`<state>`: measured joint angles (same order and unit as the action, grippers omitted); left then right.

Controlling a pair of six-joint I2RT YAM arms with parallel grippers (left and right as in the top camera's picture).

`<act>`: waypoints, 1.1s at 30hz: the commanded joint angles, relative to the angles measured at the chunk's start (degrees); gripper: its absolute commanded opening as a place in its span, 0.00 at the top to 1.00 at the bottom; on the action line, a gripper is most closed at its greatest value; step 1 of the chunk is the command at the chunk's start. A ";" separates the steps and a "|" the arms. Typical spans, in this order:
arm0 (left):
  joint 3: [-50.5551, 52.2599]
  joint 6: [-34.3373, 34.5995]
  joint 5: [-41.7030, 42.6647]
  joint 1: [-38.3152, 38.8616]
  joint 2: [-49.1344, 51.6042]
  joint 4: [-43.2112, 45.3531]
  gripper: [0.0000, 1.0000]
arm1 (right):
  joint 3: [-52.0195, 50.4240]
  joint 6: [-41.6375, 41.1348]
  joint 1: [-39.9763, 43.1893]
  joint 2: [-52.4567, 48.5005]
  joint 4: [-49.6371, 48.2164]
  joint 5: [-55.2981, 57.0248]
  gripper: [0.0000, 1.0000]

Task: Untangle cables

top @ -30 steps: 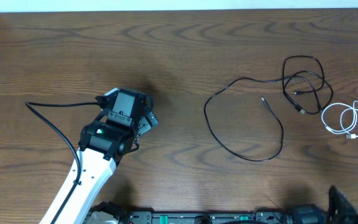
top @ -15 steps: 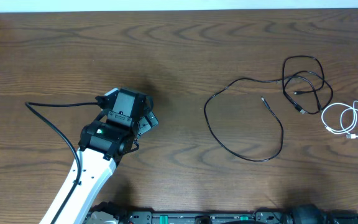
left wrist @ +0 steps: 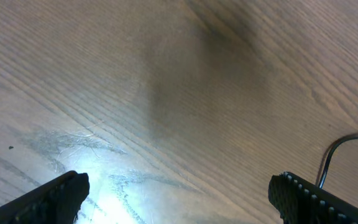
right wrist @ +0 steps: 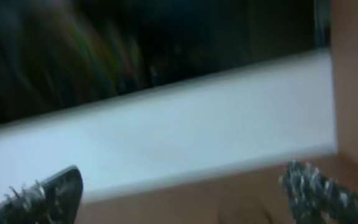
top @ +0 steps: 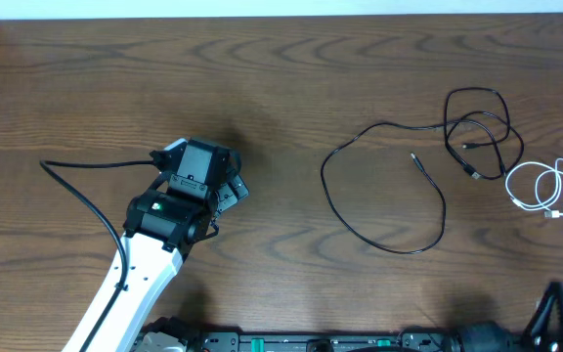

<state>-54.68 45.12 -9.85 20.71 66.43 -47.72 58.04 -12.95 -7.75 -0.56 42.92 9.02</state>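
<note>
Both lie at rt: black cable just beside white cable.

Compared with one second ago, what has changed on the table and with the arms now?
Only the right arm moved: it showed at the bottom right edge, dropped almost out of the overhead view, and now shows again slightly further right. Nothing was taken hold of or let go. The left arm, the black cable and the white cable stayed as they were.
</note>
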 commanded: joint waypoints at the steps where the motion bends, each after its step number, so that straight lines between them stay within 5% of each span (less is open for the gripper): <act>1: -0.57 -0.52 -1.36 -0.17 0.17 -0.24 0.02 | -7.04 -0.28 -0.17 0.20 -11.67 0.28 0.01; 5: -0.57 -0.52 -1.36 -0.17 0.17 -0.22 0.02 | -17.81 -0.28 -0.28 0.20 -32.39 0.28 0.01; 9: -0.57 -0.52 -1.36 -0.17 0.17 -0.22 0.02 | -26.12 -0.28 -1.44 0.22 -41.59 0.28 0.01; 18: -0.57 -0.52 -1.36 -0.17 0.17 -0.24 0.02 | -40.44 -0.28 -4.72 0.24 -49.03 0.28 0.01; 33: -0.57 -0.52 -1.36 -0.17 0.17 -0.22 0.02 | -55.82 -0.28 -4.74 0.26 -48.06 0.28 0.01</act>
<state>-54.68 45.12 -9.85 20.71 66.43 -47.75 3.95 -13.06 -12.14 -0.51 -5.30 9.04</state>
